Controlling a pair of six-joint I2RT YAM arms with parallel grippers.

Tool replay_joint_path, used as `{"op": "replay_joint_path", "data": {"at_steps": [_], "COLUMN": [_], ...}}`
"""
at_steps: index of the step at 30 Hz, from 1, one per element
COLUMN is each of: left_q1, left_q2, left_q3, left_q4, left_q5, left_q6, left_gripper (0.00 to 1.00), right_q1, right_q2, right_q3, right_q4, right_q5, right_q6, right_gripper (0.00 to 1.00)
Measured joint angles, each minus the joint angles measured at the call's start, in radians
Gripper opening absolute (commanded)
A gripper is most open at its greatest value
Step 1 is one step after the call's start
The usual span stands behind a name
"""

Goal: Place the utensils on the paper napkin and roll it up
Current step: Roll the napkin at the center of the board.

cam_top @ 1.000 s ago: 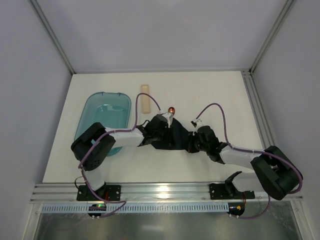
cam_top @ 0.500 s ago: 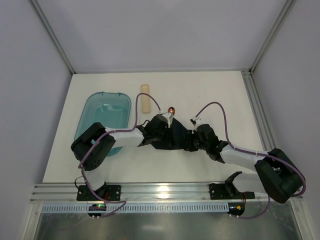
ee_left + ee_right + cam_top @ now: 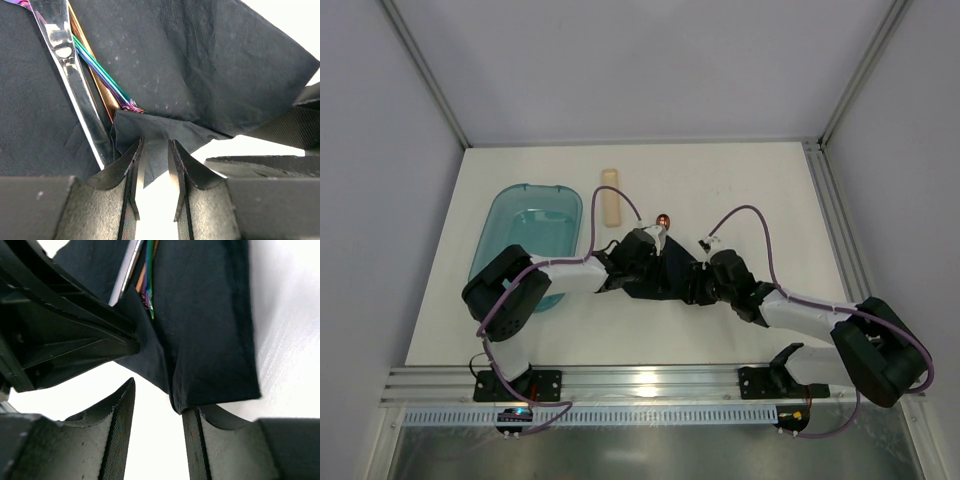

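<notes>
Both arms bent inward, forearms low, wrists meeting near middle; left gripper (image 3: pixel 154 150) jaws narrowly parted, slim gap between fingers; right gripper (image 3: pixel 157 395) jaws parted wider, tips close beside left gripper, facing it

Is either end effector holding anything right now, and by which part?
Nothing is gripped. The left end effector and right end effector stand open, with an edge of the paper napkin loose between each one's jaws.
</notes>
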Motion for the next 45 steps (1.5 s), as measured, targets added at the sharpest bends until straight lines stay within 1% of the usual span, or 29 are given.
{"op": "replay_joint_path", "data": {"at_steps": [8, 11, 15, 21, 22, 25, 31, 33, 36, 39, 45], "left_q1": [0.0, 0.0, 0.0, 0.0, 0.0, 0.0, 0.0, 0.0, 0.0, 0.0, 0.0], "left_q2": [0.0, 0.0, 0.0, 0.0, 0.0, 0.0, 0.0, 0.0, 0.0, 0.0, 0.0], "left_q3": [0.0, 0.0, 0.0, 0.0, 0.0, 0.0, 0.0, 0.0, 0.0, 0.0, 0.0], "left_q4": [0.0, 0.0, 0.0, 0.0, 0.0, 0.0, 0.0, 0.0, 0.0, 0.0, 0.0], "left_q5": [0.0, 0.0, 0.0, 0.0, 0.0, 0.0, 0.0, 0.0, 0.0, 0.0, 0.0], "left_q6": [0.0, 0.0, 0.0, 0.0, 0.0, 0.0, 0.0, 0.0, 0.0, 0.0, -0.001], "left_gripper": [0.29, 0.29, 0.29, 0.29, 0.29, 0.29, 0.29, 0.29, 0.29, 0.29, 0.29], "right_q1": [0.0, 0.0, 0.0, 0.0, 0.0, 0.0, 0.0, 0.0, 0.0, 0.0, 0.0], "right_q2": [0.044, 0.048, 0.048, 0.048, 0.048, 0.047, 0.047, 0.044, 0.027, 0.006, -0.011], "right_q3": [0.0, -0.006, -0.023, -0.035, -0.035, -0.035, -0.033, -0.026, -0.014, -0.007, -0.005], "right_q4": [0.016, 0.037, 0.061, 0.072, 0.072, 0.072, 0.06, 0.046, 0.026, 0.023, 0.031], "right_q5": [0.01, 0.01, 0.011, 0.03, 0.032, 0.036, 0.044, 0.044, 0.043, 0.038, 0.023], "right_q6": [0.006, 0.024, 0.05, 0.077, 0.079, 0.084, 0.095, 0.102, 0.113, 0.126, 0.135], "right_gripper": [0.45, 0.41, 0.33, 0.25, 0.18, 0.04, 0.04, 0.14, 0.22, 0.23, 0.23]}}
